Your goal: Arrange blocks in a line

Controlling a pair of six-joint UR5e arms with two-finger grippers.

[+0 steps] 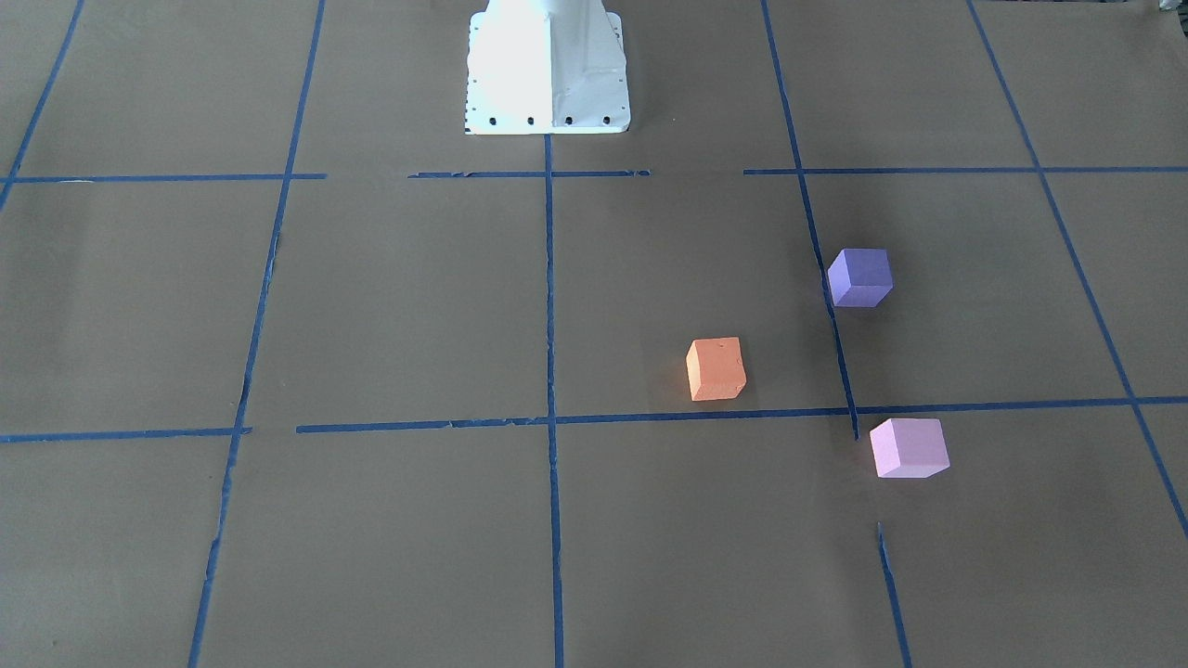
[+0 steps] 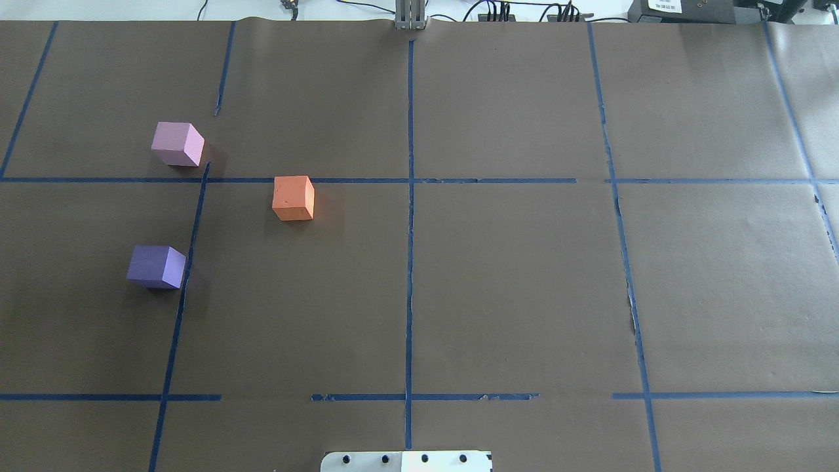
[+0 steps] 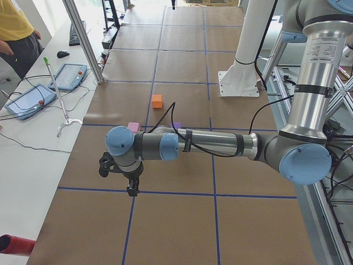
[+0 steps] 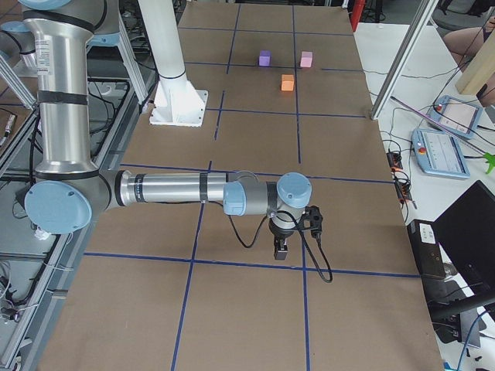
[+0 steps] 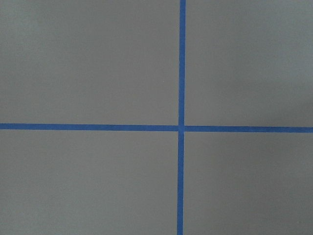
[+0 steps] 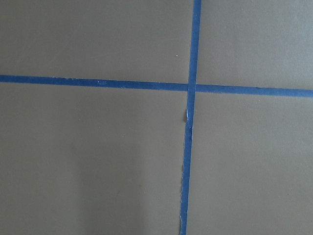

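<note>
- The left gripper (image 3: pixel 132 189) hangs fingers-down from the near arm in the left-end view, high over the worktop (image 2: pixel 511 275) towards its left end. I cannot tell how far its fingers are parted. Nothing appears to be held beneath it.
- The left wrist camera shows no fingers. It shows only a blue tape cross (image 5: pixel 181 128) on bare brown paper, with no block under the hand.
- The right gripper (image 4: pixel 281 251) hangs the same way near the worktop's right end. Its opening cannot be judged either, and its wrist view shows only another tape crossing.
- From the left gripper, all three cubes lie further in from the left end, towards the worktop's middle.
- The pink block (image 2: pixel 177 144) is closest to the far edge.
- The purple block (image 2: pixel 156 267) is closer to the robot's edge, and both sit beside the same tape line.
- The orange block (image 2: pixel 293 198) is apart from that pair, further towards the centre line.
- Cubes have no long axis to match, though each is turned differently, so the fingers would need squaring to a pair of faces.
- The left arm is probably the one to reach, since all three blocks lie in its half and are well apart from the right gripper.
- Pink and purple already suggest a row from the far edge to the robot's edge, so orange is likely the one to move.
</note>
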